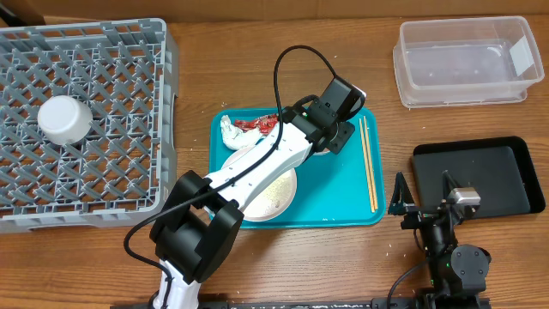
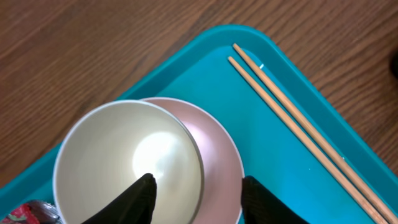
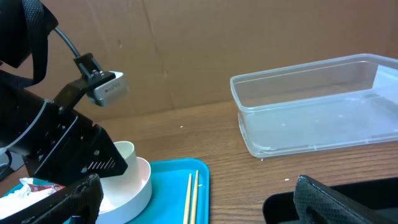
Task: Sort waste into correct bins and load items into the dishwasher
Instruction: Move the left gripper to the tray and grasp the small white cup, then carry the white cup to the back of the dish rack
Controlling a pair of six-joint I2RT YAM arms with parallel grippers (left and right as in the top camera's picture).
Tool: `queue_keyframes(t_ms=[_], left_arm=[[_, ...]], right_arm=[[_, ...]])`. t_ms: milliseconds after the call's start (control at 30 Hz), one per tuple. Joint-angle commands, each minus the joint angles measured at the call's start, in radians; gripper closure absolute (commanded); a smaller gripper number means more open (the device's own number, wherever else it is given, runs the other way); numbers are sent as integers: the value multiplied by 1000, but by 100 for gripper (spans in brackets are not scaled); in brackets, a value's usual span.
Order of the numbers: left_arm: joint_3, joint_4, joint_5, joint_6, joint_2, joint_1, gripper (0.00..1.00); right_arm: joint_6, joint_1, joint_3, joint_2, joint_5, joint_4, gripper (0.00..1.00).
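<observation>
Left tool (image 2: 198, 186): partly open and closing over the blue tray (image 2: 205, 62), one finger (image 2: 140, 200) sitting inside the cup (image 2: 118, 155), the other outside the bowl (image 2: 221, 155) holding it.
Right tool (image 3: 198, 183): hanging wide open near the black tray (image 1: 480, 176).
Chopsticks (image 2: 292, 124): lying on the blue tray beside the bowl.

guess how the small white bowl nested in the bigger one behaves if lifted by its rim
The small bowl looks glossy and rigid, so it should hold its shape but could slip in a rim pinch. It sits off-centre inside the bigger bowl, so it may tilt or drag that one along. Probably light, being small and empty.
</observation>
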Motion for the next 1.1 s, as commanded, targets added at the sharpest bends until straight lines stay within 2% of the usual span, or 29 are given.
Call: queue_keyframes(t_ms=[0, 267, 367, 400, 567, 833, 1000, 1067], left_arm=[[-16, -11, 25, -7, 17, 3, 57], [-14, -3, 24, -18, 32, 3, 66], [2, -6, 24, -26, 32, 3, 84], [12, -10, 24, -26, 32, 4, 96], [91, -67, 23, -39, 27, 11, 96], [409, -277, -21, -133, -48, 124, 96], [498, -303, 6, -237, -119, 354, 96], [498, -297, 107, -284, -129, 544, 96]], right_arm=[[-3, -1, -10, -3, 6, 6, 0], [-3, -1, -10, -3, 6, 6, 0], [-3, -1, -10, -3, 6, 6, 0], [-3, -1, -10, -3, 6, 6, 0], [-3, -1, -10, -3, 6, 6, 0], [-3, -1, -10, -3, 6, 6, 0], [-3, -1, -10, -3, 6, 6, 0], [-3, -1, -10, -3, 6, 6, 0]])
